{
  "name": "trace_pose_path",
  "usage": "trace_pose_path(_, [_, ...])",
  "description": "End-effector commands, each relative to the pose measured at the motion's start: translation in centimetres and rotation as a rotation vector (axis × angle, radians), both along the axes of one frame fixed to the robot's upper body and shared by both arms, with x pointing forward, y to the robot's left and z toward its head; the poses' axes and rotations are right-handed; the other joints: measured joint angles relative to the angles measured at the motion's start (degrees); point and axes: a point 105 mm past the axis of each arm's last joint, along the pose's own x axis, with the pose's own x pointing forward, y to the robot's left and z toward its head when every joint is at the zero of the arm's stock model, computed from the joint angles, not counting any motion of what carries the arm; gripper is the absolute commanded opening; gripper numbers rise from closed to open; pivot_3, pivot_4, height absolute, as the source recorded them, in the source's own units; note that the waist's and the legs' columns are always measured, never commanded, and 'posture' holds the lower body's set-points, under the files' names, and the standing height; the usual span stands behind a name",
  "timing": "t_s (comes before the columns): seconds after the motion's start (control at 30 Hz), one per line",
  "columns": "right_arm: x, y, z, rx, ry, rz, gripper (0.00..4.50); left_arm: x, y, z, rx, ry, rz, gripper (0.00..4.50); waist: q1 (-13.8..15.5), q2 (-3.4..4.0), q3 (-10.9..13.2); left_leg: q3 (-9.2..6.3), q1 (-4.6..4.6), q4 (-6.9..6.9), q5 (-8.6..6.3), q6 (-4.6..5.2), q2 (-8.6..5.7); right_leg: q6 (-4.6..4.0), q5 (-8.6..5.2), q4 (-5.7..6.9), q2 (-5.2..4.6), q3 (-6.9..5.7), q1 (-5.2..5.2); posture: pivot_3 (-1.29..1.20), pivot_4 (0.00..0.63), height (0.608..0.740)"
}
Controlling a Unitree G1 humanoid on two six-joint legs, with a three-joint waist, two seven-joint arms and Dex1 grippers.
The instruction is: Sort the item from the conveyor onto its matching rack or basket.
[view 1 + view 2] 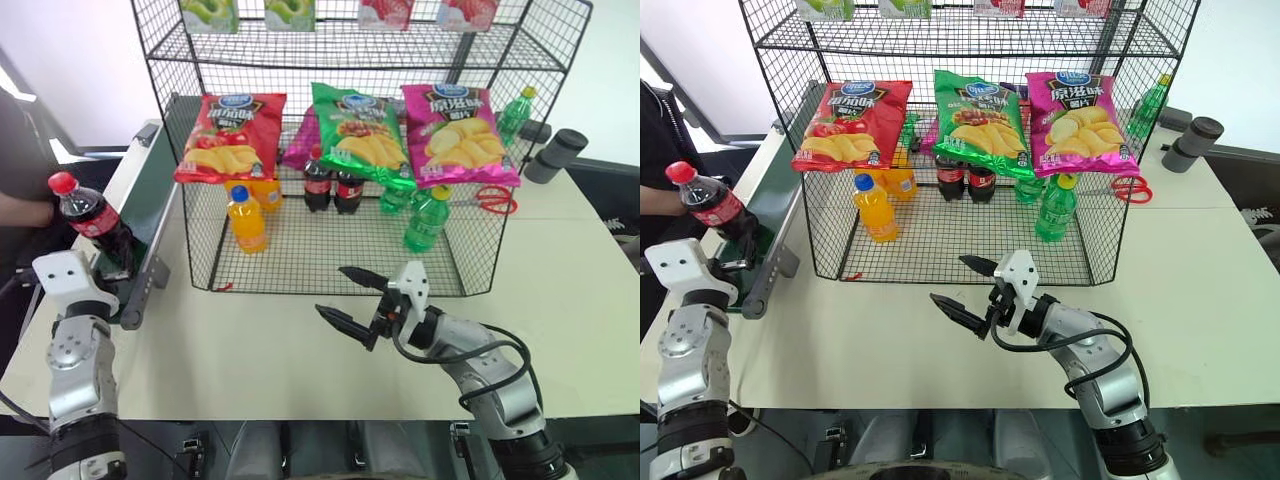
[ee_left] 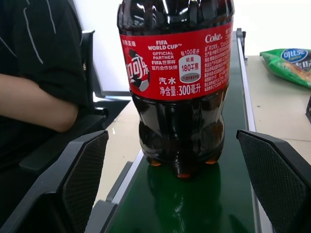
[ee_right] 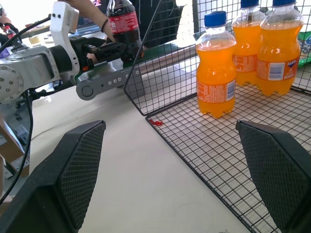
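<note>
Cream worktop (image 1: 300, 350) carries a black wire rack (image 1: 340, 240) hung with chip bags (image 1: 232, 135), orange drink bottles (image 1: 247, 220) and green bottles (image 1: 428, 218) on its mesh floor. Along its left side runs the green conveyor (image 1: 150, 200), where the cola bottle (image 1: 92, 218) stands upright near the roller end, a person's arm off to its left. The left tool (image 2: 180, 189) is released, its fingers either side of the bottle without touching. The right tool (image 1: 350, 298) hangs released over the worktop before the rack.
</note>
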Motion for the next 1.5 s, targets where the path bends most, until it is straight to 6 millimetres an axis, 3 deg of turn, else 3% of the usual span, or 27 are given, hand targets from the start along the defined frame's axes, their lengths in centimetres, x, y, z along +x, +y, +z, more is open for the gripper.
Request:
trace_pose_path(0.03, [-0.3, 0.5, 1.7, 0.037, -0.054, 0.029, 4.47, -0.2, 0.2, 1.6, 0.028, -0.047, 0.000, 4.50, 0.0, 0.00, 0.0, 0.00, 0.00, 0.00, 0.00, 0.00, 0.00, -0.01, -0.01, 0.00, 0.00, 0.00, 0.00, 0.00, 0.150, 0.740])
trace_pose_path(0.4, [-0.4, 0.3, 1.5, 0.036, -0.047, 0.032, 4.47, -0.3, 0.4, 1.3, 0.028, -0.032, 0.010, 4.50, 0.0, 0.00, 0.0, 0.00, -0.01, -0.01, 0.00, 0.00, 0.00, -0.02, -0.01, -0.02, -0.01, 0.00, 0.00, 0.00, 0.150, 0.740])
trace_pose_path(0.5, [-0.4, 0.2, 1.4, 0.036, -0.045, 0.032, 4.50, -0.4, 0.3, 1.2, 0.022, -0.037, 0.005, 3.69, 0.0, 0.00, 0.0, 0.00, -0.01, -0.01, 0.00, -0.01, 0.00, -0.02, -0.01, -0.02, -0.01, 0.00, 0.00, 0.00, 0.150, 0.740])
trace_pose_path(0.57, [-0.4, 0.2, 1.4, 0.036, -0.045, 0.030, 4.50, -0.5, 0.2, 1.4, 0.026, -0.039, 0.003, 2.85, 0.1, 0.00, 0.0, 0.00, -0.01, -0.01, 0.00, -0.01, 0.00, -0.03, -0.01, -0.02, -0.01, 0.00, 0.00, 0.00, 0.150, 0.740])
trace_pose_path(0.67, [-0.2, -0.1, 1.5, 0.028, -0.055, 0.019, 4.50, -0.7, 0.0, 2.8, 0.040, -0.076, -0.018, 2.81, 0.1, 0.00, 0.0, 0.00, -0.01, -0.01, 0.00, -0.01, 0.00, -0.14, -0.07, -0.02, -0.02, 0.00, 0.00, 0.00, 0.150, 0.740])
trace_pose_path(0.8, [0.4, -1.0, 2.0, -0.008, -0.084, -0.010, 4.50, -1.0, -0.9, 6.5, 0.025, -0.158, -0.127, 2.81, 0.1, -0.12, 0.1, -0.01, -0.07, -0.01, 0.00, -0.02, 0.00, -0.16, -0.08, -0.05, -0.03, 0.00, -0.04, 0.00, 0.150, 0.740])
trace_pose_path(0.9, [0.7, -1.7, 3.6, -0.014, -0.104, -0.012, 4.50, -1.4, -5.3, 10.4, -0.015, -0.178, -0.478, 2.81, -0.1, -0.44, 0.2, -0.03, -0.16, -0.02, 0.02, -0.08, 0.01, -0.17, -0.08, -0.06, -0.03, -0.01, -0.13, 0.00, 0.150, 0.740])
trace_pose_path(1.07, [0.3, -1.5, 6.1, 0.047, -0.078, 0.071, 4.50, -3.0, -11.6, 11.6, -0.062, -0.055, -0.874, 2.81, -0.2, -0.23, 0.3, -0.04, -0.27, -0.07, 0.07, -0.18, -0.06, -0.20, -0.09, -0.17, -0.12, -0.02, -0.18, 0.00, 0.150, 0.740])
trace_pose_path(1.13, [0.6, -1.4, 7.3, 0.048, -0.088, 0.083, 4.50, -3.5, -15.2, 10.6, -0.079, 0.053, -1.058, 2.81, -0.2, -0.15, 0.3, -0.04, -0.23, -0.12, 0.07, -0.17, -0.07, -0.20, -0.09, -0.17, -0.12, -0.02, -0.17, 0.00, 0.150, 0.740])
trace_pose_path(1.27, [1.2, -1.1, 9.1, 0.099, -0.072, 0.091, 4.50, -3.9, -19.6, 8.1, -0.085, 0.174, -1.244, 2.81, -0.2, -0.05, 0.4, -0.04, -0.18, -0.12, 0.11, -0.19, -0.08, -0.21, -0.09, -0.09, -0.11, -0.03, -0.15, 0.00, 0.150, 0.740])
trace_pose_path(1.33, [1.4, -0.1, 9.1, 0.097, -0.024, 0.104, 4.50, -3.3, -22.8, 6.6, -0.145, 0.185, -1.359, 2.81, -0.1, 0.01, 0.5, -0.04, -0.18, -0.12, 0.12, -0.19, -0.05, -0.20, -0.09, -0.09, -0.03, -0.03, -0.17, 0.00, 0.150, 0.740])
trace_pose_path(1.5, [1.9, 1.7, 8.4, 0.074, 0.051, 0.084, 4.50, -2.9, -26.8, 5.3, -0.078, 0.223, -1.540, 2.81, 0.2, 0.15, 0.6, -0.03, -0.27, 0.02, 0.13, -0.16, -0.14, -0.03, 0.01, -0.07, 0.06, -0.03, -0.14, 0.00, 0.150, 0.740])
